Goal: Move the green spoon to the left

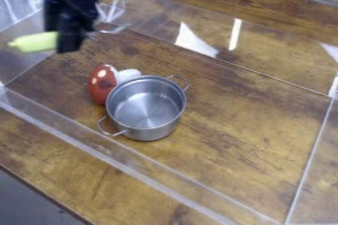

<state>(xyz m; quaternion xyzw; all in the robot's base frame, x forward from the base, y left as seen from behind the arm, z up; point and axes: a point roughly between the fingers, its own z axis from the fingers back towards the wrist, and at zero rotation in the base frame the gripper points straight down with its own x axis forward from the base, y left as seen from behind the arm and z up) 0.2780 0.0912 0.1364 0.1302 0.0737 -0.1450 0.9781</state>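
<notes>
The green spoon (36,41) hangs in the air at the left of the camera view, its yellow-green handle sticking out to the left and its silver bowl (113,30) to the right. My black gripper (69,37) comes down from the top left and is shut on the green spoon's middle. The spoon is held above the wooden table, left of and behind the pot.
A steel pot (145,108) with two handles stands mid-table. A red-and-white mushroom-like toy (107,81) lies against its left rim. Clear plastic walls (158,175) fence the wooden table (251,130). White paper (199,41) lies at the back.
</notes>
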